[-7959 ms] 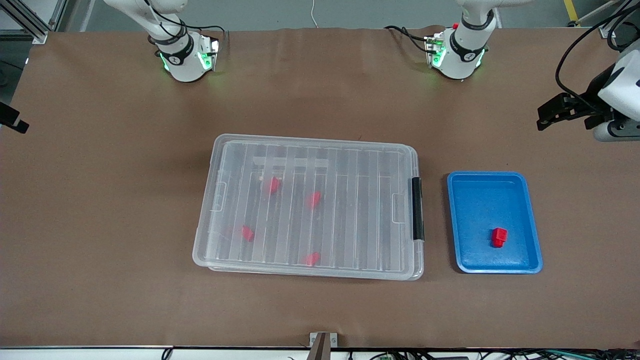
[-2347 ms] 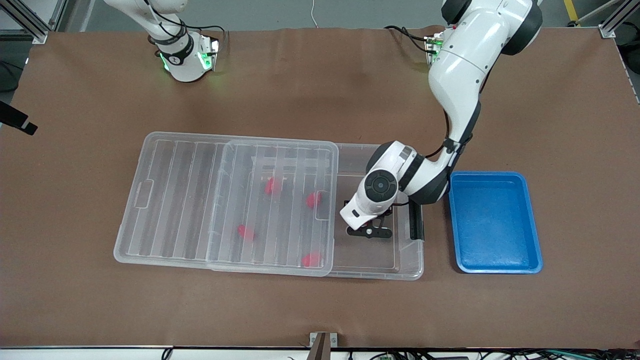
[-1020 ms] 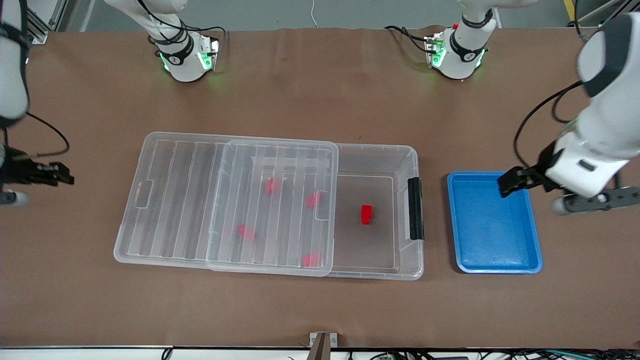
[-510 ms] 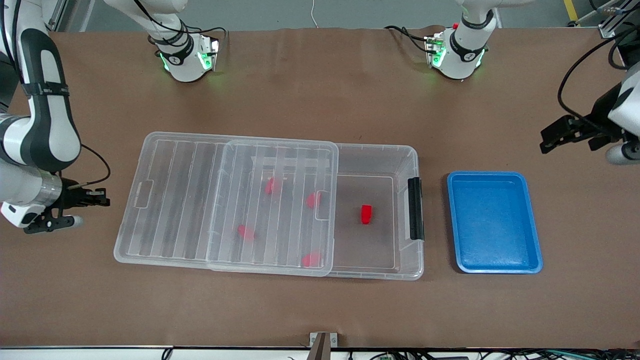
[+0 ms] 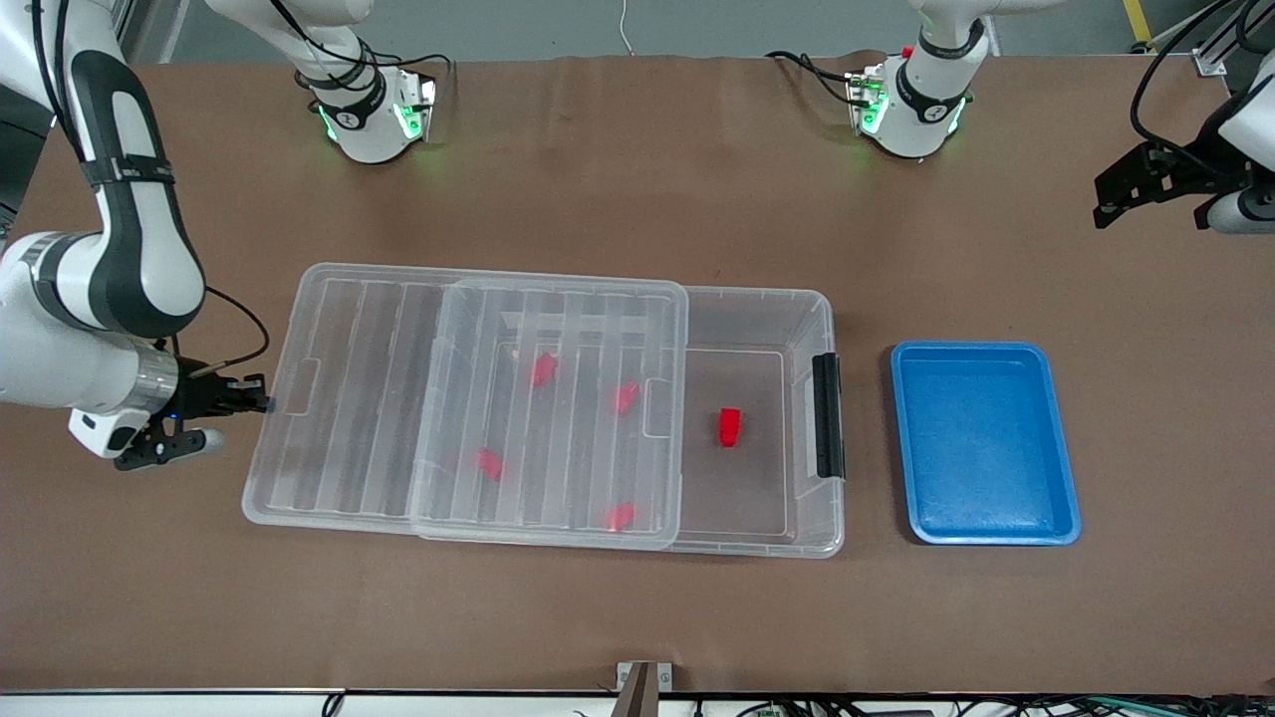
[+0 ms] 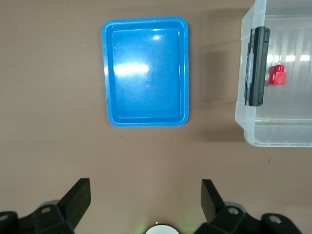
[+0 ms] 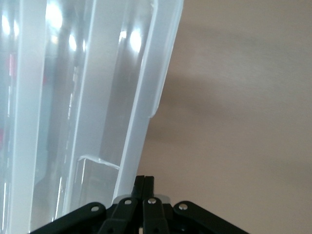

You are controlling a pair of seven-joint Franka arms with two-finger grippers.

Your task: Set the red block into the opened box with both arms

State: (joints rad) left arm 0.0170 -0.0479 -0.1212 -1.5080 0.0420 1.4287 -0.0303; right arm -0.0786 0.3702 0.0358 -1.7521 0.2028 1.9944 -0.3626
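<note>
The red block [image 5: 730,426] lies on the floor of the clear box [image 5: 757,295], in the uncovered part beside the black latch [image 5: 827,413]. The ribbed lid [image 5: 379,398] covers the rest and overhangs toward the right arm's end of the table. My right gripper [image 5: 257,403] is shut with nothing in it, its tips against the overhanging end of the lid [image 7: 97,97]; the right wrist view shows my right gripper [image 7: 145,179] at that rim. My left gripper [image 5: 1116,194] hangs open over bare table at the left arm's end. In the left wrist view the left gripper [image 6: 145,187] is empty, with the red block [image 6: 277,75] in the box [image 6: 253,136].
An empty blue tray [image 5: 981,443] sits beside the box's latch end, also seen as the blue tray [image 6: 146,78] in the left wrist view. Several more red blocks [image 5: 543,368] lie under the lid. Both arm bases stand along the table's edge farthest from the front camera.
My right gripper shut and came up against the lid's end, and the lid slid a little toward the latch end. My left gripper drew away from the blue tray.
</note>
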